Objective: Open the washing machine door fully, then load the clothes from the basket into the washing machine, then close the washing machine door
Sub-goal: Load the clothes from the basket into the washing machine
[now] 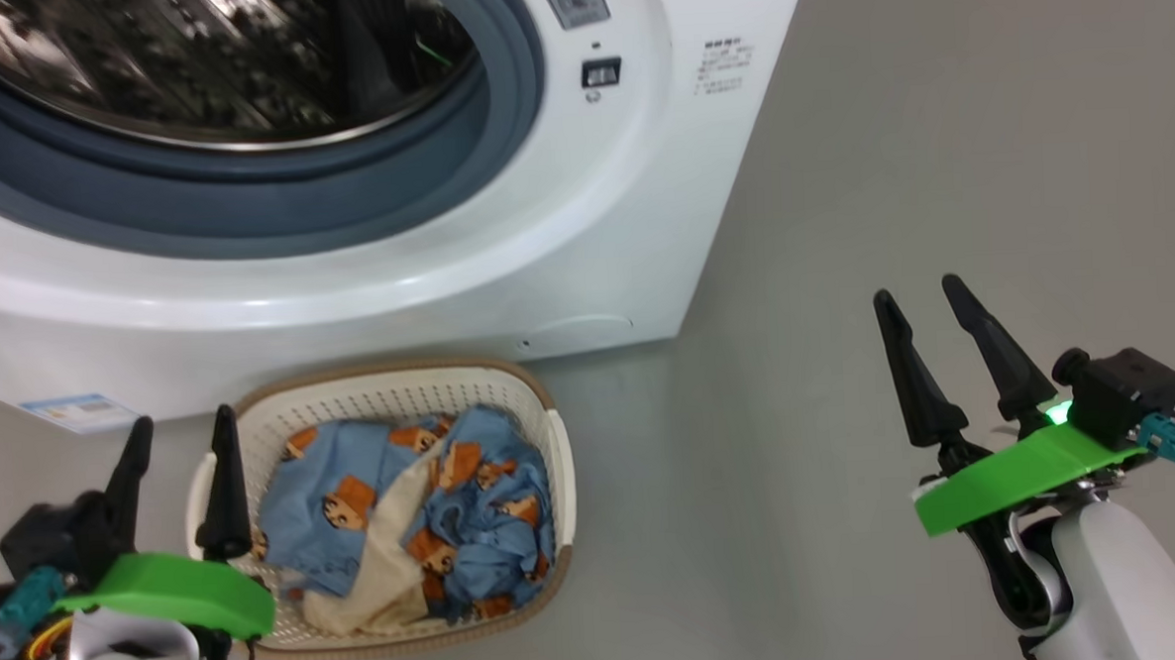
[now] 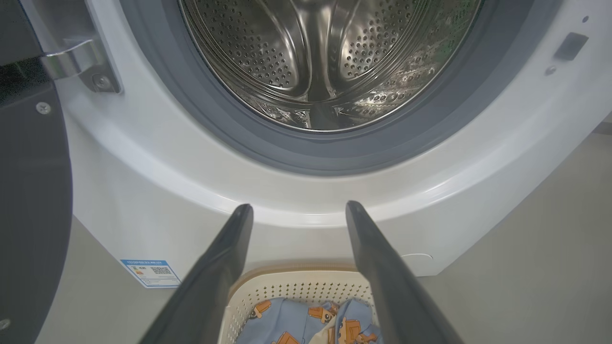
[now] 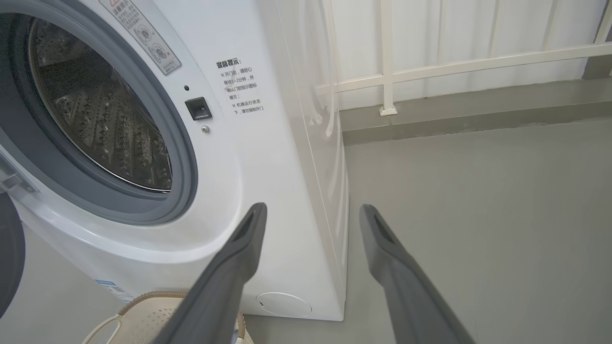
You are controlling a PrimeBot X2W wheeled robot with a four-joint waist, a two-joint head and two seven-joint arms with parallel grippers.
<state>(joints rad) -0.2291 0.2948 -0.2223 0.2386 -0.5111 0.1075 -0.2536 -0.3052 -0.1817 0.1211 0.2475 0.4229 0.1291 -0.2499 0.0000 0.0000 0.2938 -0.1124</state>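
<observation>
Door (image 2: 28,191) of the washing machine (image 1: 446,267) stands swung open at my left, metal hinge (image 2: 71,59) showing, steel drum (image 2: 325,57) in plain sight. Basket (image 1: 553,451) sits on the floor (image 1: 801,460) just before the machine's front, the clothes (image 1: 407,506) heaped inside it, blue with a cream piece across. My left hand (image 1: 182,419) hovers at the basket's left rim, fingers spread wide, holding nothing. My right hand (image 1: 918,291) hangs over the floor well off to the right, equally wide, nothing in it.

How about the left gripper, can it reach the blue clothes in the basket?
Probably yes. The left gripper is open beside the basket, and the clothes lie uncovered inside, with nothing in between.
</observation>
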